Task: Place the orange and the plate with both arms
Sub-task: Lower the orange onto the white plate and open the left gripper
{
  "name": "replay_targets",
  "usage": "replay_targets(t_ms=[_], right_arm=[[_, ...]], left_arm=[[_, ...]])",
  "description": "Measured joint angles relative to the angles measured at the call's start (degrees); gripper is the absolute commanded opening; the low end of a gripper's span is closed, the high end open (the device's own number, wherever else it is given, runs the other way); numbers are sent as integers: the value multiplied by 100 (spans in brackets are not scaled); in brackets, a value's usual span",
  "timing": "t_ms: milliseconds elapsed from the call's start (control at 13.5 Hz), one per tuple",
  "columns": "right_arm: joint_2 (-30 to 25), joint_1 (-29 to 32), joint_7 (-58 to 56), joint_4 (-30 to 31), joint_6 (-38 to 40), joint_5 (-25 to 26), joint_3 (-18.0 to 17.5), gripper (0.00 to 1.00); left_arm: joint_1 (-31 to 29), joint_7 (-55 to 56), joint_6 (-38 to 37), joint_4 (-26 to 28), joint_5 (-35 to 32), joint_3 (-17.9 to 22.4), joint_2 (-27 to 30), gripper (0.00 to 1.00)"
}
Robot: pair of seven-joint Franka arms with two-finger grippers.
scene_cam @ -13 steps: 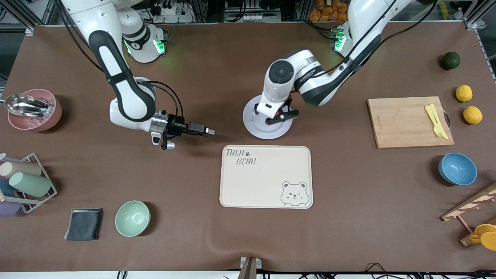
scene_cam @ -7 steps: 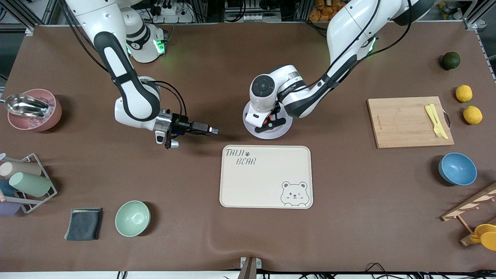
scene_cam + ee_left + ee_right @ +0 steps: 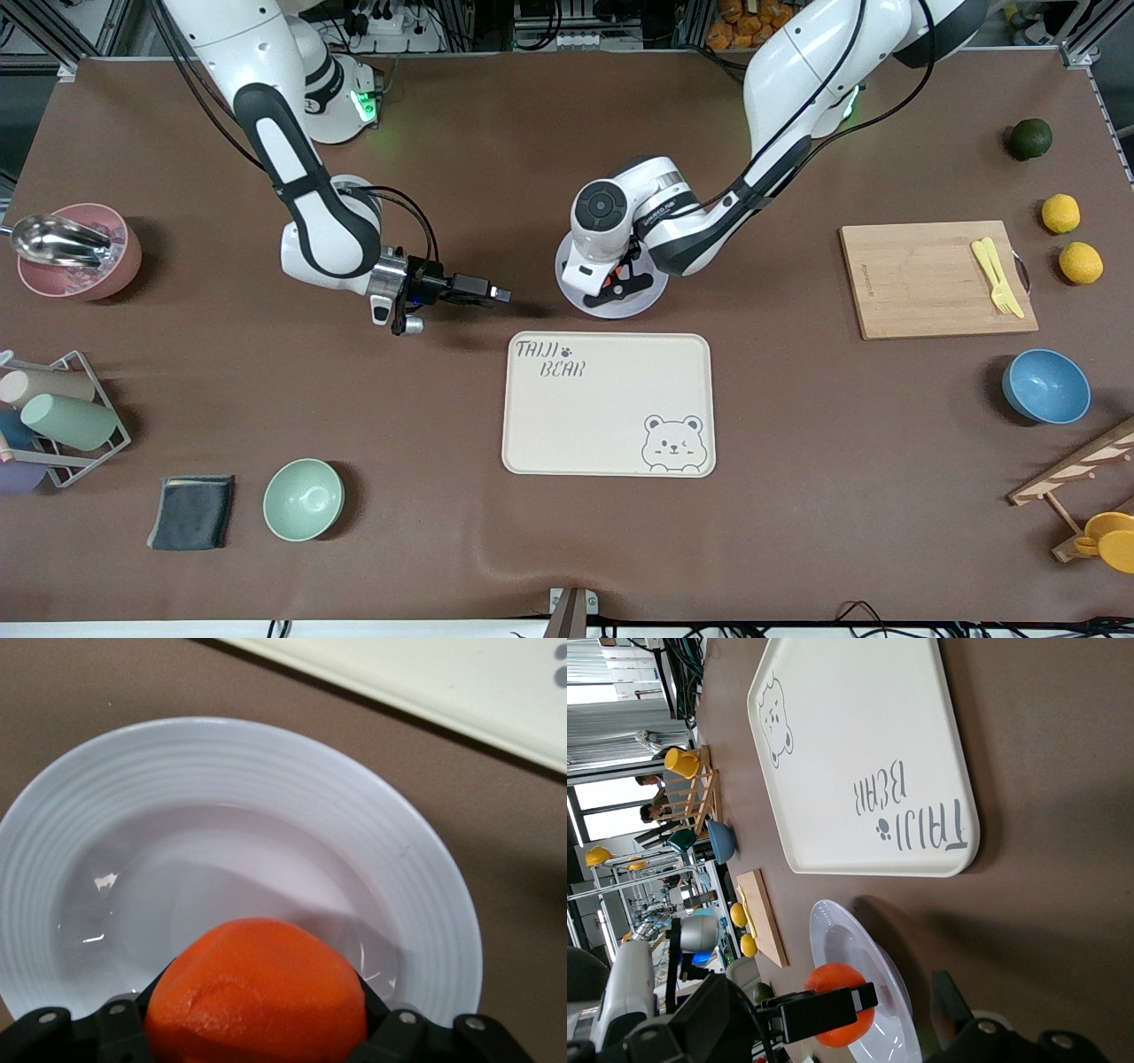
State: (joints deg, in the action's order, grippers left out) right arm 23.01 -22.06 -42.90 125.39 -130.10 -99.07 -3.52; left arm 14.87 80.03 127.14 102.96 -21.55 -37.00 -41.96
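Observation:
The pale lavender-white plate (image 3: 589, 304) lies on the brown mat, just farther from the front camera than the cream tray. My left gripper (image 3: 617, 282) is over the plate's centre, shut on the orange (image 3: 257, 988). The plate's ribbed rim (image 3: 266, 744) rings the fruit in the left wrist view. My right gripper (image 3: 505, 294) is low over the mat beside the plate, toward the right arm's end, pointing at the rim with its jaws open and empty. The right wrist view shows the plate (image 3: 868, 966), the held orange (image 3: 833, 1032) and one of its own fingers (image 3: 946, 990).
The cream bear tray (image 3: 609, 405) lies nearer the front camera than the plate. A wooden board (image 3: 930, 279), two lemons (image 3: 1060, 213), a dark green fruit (image 3: 1029, 138) and a blue bowl (image 3: 1045, 385) are toward the left arm's end. A mint bowl (image 3: 303, 499) and a pink bowl (image 3: 75, 251) are toward the right arm's end.
My left gripper has shifted a little over the plate with the orange, toward the right arm's end. My right gripper has moved closer to the plate's rim.

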Motion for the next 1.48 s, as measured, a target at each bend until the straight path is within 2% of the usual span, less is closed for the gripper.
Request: replay_targets(t_ms=[74, 148, 223, 297, 816, 1262, 1336, 1484], right_arm=[[0, -11, -4, 0, -35, -11, 0, 100], [0, -31, -6, 0, -53, -50, 0, 100], [0, -52, -19, 0, -63, -105, -1, 100], [0, -73, -20, 0, -73, -122, -1, 100], [0, -123, -33, 2, -104, -203, -2, 100], [149, -656, -778, 45, -373, -1111, -5, 100], [221, -732, -880, 47, -375, -1210, -5, 97], [351, -843, -1244, 65, -392, -1496, -6, 74]], left_arm=[[0, 0, 0, -2, 0, 3, -25, 12], [0, 0, 0, -3, 0, 6, -38, 25], [0, 0, 0, -3, 0, 7, -41, 51], [1, 0, 0, -3, 0, 8, -44, 100], [26, 0, 0, -102, -20, 9, -45, 100], [-217, -122, -57, -300, -42, 42, 365, 100], [-346, -174, -76, -312, -42, 38, 498, 100], [-643, -297, -170, -360, -42, 9, 732, 100]])
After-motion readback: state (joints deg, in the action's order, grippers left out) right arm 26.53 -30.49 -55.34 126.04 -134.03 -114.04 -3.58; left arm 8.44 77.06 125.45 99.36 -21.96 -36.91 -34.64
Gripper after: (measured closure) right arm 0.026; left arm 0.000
